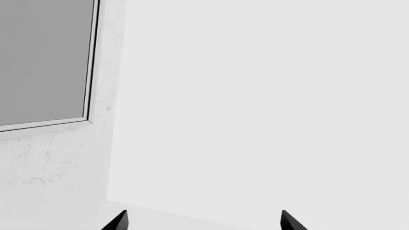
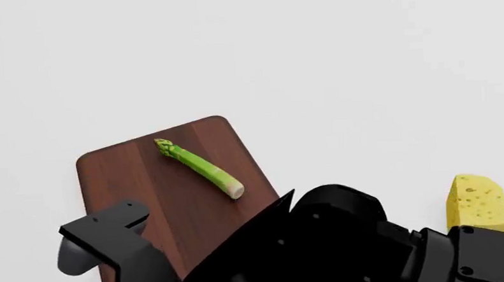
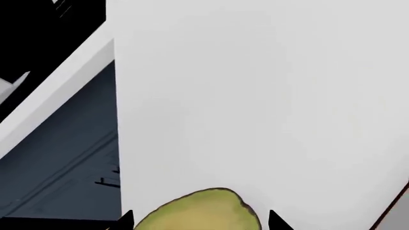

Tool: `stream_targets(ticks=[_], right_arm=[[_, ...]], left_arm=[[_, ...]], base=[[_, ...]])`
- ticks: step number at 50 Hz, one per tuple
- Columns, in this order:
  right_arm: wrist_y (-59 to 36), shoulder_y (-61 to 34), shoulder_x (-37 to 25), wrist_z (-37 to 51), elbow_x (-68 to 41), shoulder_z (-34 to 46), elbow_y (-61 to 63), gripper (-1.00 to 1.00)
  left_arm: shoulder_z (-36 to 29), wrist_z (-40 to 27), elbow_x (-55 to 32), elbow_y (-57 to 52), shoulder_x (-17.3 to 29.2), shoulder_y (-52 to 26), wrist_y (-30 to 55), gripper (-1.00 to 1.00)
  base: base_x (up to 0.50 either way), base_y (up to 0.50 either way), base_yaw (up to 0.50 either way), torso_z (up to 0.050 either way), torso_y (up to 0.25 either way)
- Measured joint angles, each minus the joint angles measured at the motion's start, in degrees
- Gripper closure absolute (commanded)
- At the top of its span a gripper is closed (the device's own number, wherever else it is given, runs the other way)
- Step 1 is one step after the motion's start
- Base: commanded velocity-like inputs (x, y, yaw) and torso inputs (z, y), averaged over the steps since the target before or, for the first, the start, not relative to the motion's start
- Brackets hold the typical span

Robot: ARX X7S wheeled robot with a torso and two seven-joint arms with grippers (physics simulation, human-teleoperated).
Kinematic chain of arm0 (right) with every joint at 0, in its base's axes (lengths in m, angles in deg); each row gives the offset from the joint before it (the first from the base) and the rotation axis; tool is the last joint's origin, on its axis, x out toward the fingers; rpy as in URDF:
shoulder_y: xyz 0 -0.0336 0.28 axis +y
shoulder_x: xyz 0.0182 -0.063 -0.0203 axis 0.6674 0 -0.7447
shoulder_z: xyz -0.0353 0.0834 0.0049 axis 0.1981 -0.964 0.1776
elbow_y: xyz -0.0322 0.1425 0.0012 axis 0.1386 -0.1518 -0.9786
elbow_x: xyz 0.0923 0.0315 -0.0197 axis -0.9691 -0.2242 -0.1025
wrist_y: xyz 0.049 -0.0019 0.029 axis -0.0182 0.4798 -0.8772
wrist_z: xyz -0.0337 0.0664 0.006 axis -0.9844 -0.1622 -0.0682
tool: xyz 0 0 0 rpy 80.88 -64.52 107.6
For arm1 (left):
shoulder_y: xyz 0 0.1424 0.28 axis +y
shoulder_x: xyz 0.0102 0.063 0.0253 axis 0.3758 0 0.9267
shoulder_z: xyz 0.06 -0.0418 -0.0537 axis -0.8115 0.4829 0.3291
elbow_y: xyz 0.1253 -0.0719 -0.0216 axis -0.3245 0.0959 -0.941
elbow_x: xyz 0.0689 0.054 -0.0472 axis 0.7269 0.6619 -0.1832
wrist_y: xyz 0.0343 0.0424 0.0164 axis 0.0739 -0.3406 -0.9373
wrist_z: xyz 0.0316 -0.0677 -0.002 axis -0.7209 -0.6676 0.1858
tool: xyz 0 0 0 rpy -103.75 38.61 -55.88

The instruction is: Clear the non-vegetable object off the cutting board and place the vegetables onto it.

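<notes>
Asparagus spear (image 2: 199,167) lies diagonally on the cutting board (image 2: 134,178), pale cut end toward the robot. Cheese wedge (image 2: 476,201) sits on the white desk (image 2: 334,61), well right of the board. Right hand (image 3: 201,221): fingers straddle the avocado half (image 3: 201,211); whether clamped, cannot tell. Left hand (image 1: 204,223): fingers apart, empty.

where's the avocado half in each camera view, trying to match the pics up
Head view: not visible; the robot's own arms fill the lower part of the picture.
Left wrist view: not in it; only a white surface and a grey panel.
Right wrist view: avocado half at the bottom edge, between the right gripper fingertips.
Shared landmark: the white tabletop, also seen behind the avocado in the right wrist view.
</notes>
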Motion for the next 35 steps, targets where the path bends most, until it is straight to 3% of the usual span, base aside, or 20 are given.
stream_targets(ticks=[32,33,35], right_arm=[[3.9,4.9,-2.3,1.9,-1.2,-0.8,2.7,-1.0],[4.0,5.0,-2.3,2.1,-1.3,-0.9,2.7,1.0],[4.2,5.1,-2.6,2.3,-2.3,-1.2,2.9,1.0]], left_arm=[[0.0,-0.3,-0.4,-0.2,0.2,0.5,-0.1,-1.0],[0.0,-0.3,-0.4,-0.2,0.2,0.5,-0.1,-1.0],[0.0,-0.3,-0.4,-0.1,0.1,0.5,-0.2,-1.0]], base=[[0.0,0.0,0.0,0.0,0.0],[0.0,0.0,0.0,0.0,0.0],[0.0,0.0,0.0,0.0,0.0]])
